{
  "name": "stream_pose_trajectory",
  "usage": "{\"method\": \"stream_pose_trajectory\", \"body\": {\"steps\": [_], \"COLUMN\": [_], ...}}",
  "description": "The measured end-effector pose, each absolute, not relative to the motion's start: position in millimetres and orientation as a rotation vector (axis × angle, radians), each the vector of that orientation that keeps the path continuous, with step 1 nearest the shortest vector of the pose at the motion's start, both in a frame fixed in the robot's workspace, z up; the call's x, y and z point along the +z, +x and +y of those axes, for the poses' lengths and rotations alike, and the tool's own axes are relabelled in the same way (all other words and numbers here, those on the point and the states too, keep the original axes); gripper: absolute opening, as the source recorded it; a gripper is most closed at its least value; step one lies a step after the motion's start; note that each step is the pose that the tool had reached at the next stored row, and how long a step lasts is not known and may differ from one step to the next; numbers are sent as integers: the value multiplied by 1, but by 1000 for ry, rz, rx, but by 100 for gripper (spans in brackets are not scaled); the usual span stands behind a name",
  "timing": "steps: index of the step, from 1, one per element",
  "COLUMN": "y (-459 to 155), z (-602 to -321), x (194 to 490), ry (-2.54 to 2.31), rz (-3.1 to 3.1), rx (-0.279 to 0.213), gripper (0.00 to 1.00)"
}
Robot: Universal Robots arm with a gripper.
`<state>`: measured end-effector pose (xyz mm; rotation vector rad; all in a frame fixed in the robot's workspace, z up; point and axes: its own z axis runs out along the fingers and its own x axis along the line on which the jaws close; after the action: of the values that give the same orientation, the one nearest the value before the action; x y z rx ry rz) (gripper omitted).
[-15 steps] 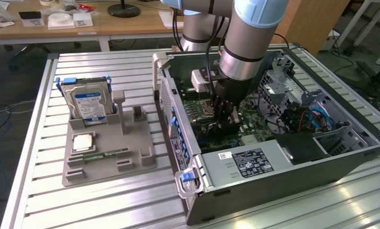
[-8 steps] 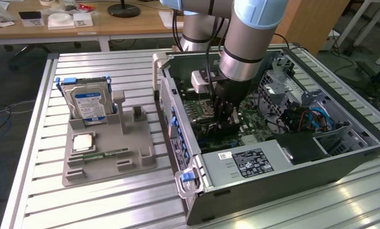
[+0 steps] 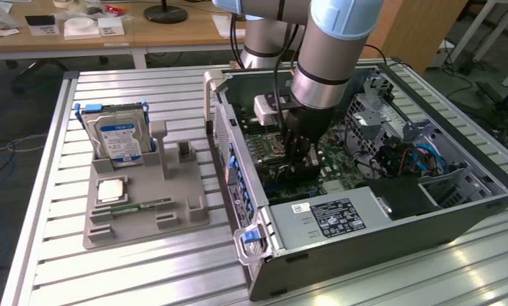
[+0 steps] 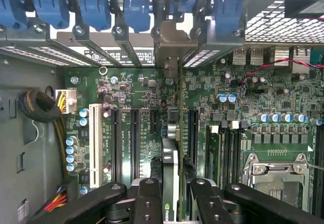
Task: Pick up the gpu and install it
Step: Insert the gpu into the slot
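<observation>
The pincer (image 4: 172, 196) grasps the gpu (image 4: 174, 148) edge-on inside the case (image 3: 364, 217), over the motherboard (image 4: 283, 97) slots. Seating it well calls for keeping the card upright, its bracket (image 4: 174, 41) at the rear opening.

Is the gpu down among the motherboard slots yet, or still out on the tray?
In the case: the gpu stands on edge over the motherboard slots, gripper clamped on it. Full seating cannot be told.

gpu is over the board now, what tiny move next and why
Probably ease straight down. The gripper holds the gpu edge-on over the motherboard, its bracket already at the rear slot openings, so it looks lined up; whether it is seated I cannot tell.
</observation>
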<state>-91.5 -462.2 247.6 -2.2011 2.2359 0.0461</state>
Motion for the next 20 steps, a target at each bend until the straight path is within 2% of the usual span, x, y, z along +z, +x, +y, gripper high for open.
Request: {"method": "stream_pose_trajectory", "body": {"steps": [17,19,20], "y": [-93,-94,-93], "z": [-462,-462,-462], "x": [248,247,247], "ry": [-2201,-2199,-2200], "rz": [2236,2237,2237], "rx": [46,47,46], "gripper": [26,27,34]}}
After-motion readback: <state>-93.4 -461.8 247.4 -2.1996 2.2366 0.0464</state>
